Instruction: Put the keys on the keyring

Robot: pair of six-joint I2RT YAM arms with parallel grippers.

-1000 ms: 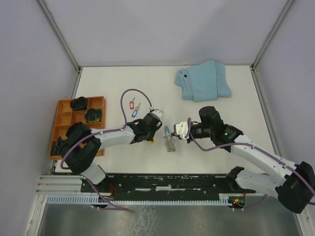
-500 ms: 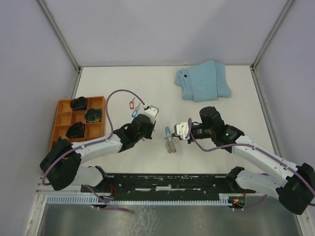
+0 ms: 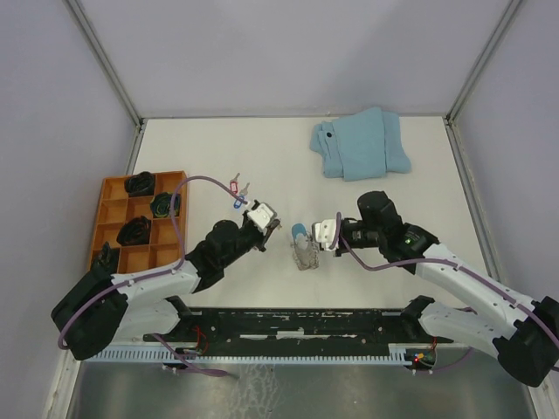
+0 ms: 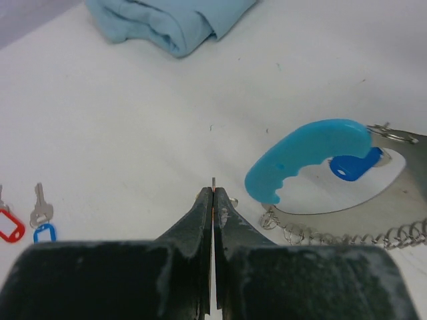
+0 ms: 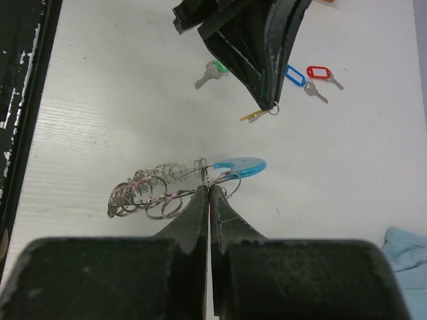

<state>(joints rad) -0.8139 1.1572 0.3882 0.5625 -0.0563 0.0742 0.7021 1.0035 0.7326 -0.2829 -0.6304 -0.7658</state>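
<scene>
2 tools met near the middle of the white surface (image 3: 262, 148). The left tool (image 4: 213, 192) had its fingers pressed together and appeared to pinch a yellow-tagged key (image 5: 252, 116) at the tip. Facing it, the right tool (image 5: 209, 190) was clamped on the keyring (image 5: 148, 190), gripping the wire just beside the blue plastic section (image 5: 241, 165), with the coils hanging above the surface. Farther out lay 3 loose keys: a green-tagged key (image 5: 212, 72), a blue-tagged key (image 5: 293, 75) and a red-tagged key (image 5: 319, 71). The step in hand looked like threading the yellow-tagged key. Next, the left tool would need to carry the key's small ring to the wire's open end while the right tool steadied it.
</scene>
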